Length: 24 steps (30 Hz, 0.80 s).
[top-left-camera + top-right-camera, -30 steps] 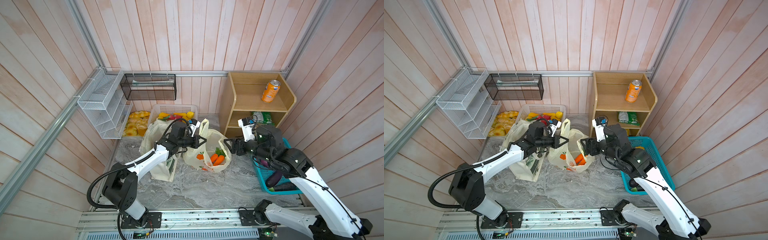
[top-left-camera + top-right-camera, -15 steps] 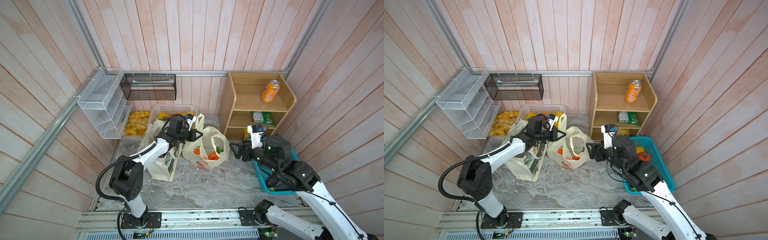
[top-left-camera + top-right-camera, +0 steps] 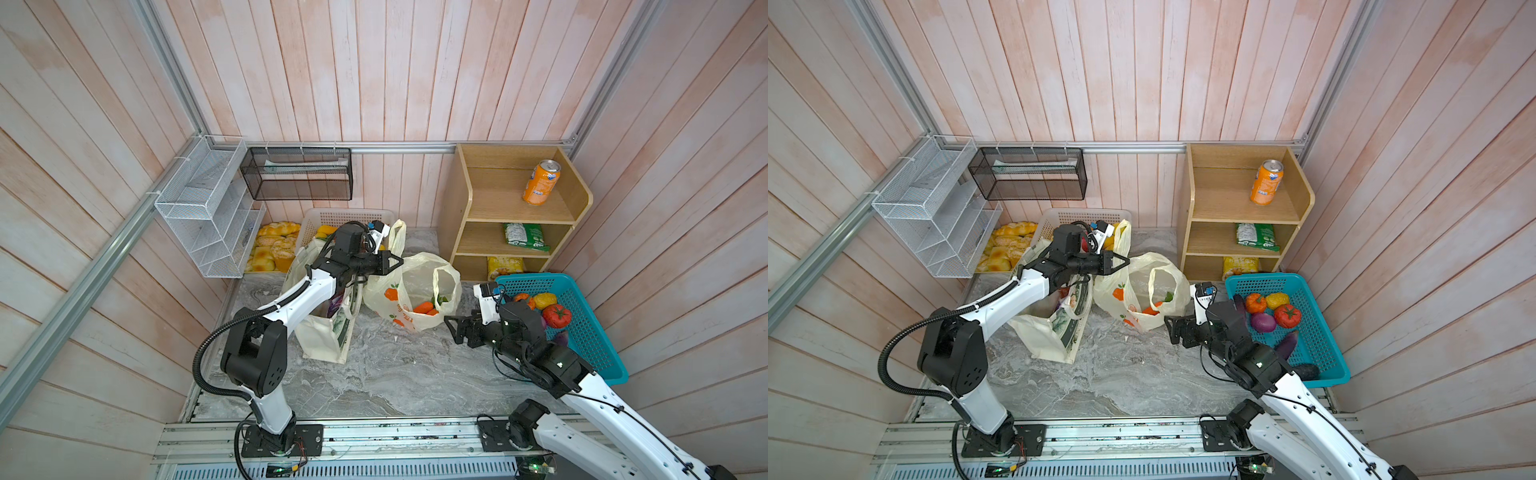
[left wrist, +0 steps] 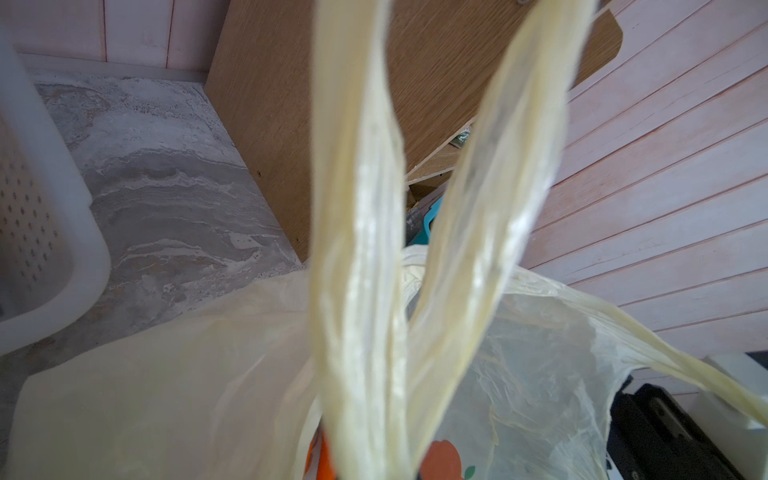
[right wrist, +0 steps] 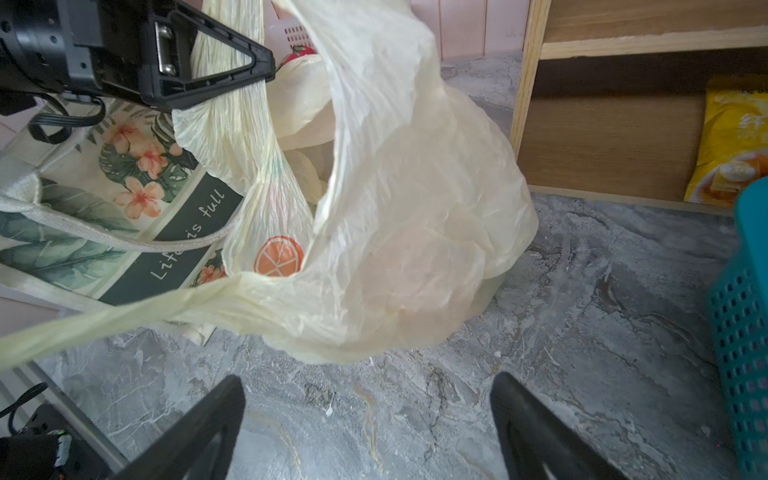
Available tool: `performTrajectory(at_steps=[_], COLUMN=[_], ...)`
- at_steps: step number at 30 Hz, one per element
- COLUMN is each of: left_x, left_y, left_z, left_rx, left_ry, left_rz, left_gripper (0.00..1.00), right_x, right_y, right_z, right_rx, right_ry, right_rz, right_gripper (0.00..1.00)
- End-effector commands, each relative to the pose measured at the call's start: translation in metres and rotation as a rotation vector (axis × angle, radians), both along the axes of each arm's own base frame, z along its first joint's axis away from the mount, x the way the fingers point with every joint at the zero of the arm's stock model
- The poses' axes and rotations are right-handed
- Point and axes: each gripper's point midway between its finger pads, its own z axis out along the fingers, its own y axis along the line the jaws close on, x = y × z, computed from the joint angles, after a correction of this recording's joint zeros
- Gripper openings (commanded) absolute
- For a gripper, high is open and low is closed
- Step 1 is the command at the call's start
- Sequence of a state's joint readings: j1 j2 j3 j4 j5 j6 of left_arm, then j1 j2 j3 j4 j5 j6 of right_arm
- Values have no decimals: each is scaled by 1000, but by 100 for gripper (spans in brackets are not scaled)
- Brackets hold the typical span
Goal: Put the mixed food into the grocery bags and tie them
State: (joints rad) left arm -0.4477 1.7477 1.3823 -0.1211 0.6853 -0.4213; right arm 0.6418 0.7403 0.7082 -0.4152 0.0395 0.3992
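Observation:
The pale-yellow plastic bag (image 3: 419,286) (image 3: 1142,291) (image 5: 415,216), printed with oranges, sits on the marble floor. Orange carrots (image 3: 424,308) (image 3: 1152,310) show through its mouth. My left gripper (image 3: 398,262) (image 3: 1125,262) (image 5: 259,62) is shut on one bunched loop handle (image 4: 361,249) and holds it up. The other handle (image 5: 124,316) hangs loose. Left of the plastic bag stands the cream cloth tote (image 3: 324,336) (image 3: 1046,332) (image 5: 124,187), with a purple packet (image 3: 333,306) inside. My right gripper (image 3: 451,328) (image 3: 1171,330) (image 5: 368,380) hovers open and empty just right of the plastic bag.
A wooden shelf (image 3: 461,216) at the back right holds an orange can (image 3: 540,183), a green packet (image 3: 524,237) and a yellow packet (image 5: 731,145). A teal basket (image 3: 598,345) of toy vegetables sits beside my right arm. A white basket (image 3: 328,216) and bread (image 3: 270,245) lie behind the tote.
My right gripper has come down beside the plastic bag and opened wider. My left gripper has moved the handle slightly toward the back.

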Motion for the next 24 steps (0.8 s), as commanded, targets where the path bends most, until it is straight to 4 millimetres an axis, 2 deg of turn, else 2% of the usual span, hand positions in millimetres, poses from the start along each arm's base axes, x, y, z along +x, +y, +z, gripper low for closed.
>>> performTrajectory(at_steps=[1, 11, 18, 24], left_x=[2, 2, 4, 5], left_y=[-3, -5, -8, -11], left_z=[-2, -5, -3, -7], left_rx=[3, 3, 4, 4], left_ry=[-4, 5, 3, 10], left_rz=[-31, -47, -62, -87], left_gripper=[0, 0, 0, 0], right_x=[18, 74, 110, 133], right_y=[5, 9, 15, 31], right_z=[14, 26, 32, 21], right_rx=[0, -171, -165, -181], right_ry=[-75, -174, -210, -189], right_rz=[-27, -95, -71, 7], right_gripper=[94, 96, 96, 91])
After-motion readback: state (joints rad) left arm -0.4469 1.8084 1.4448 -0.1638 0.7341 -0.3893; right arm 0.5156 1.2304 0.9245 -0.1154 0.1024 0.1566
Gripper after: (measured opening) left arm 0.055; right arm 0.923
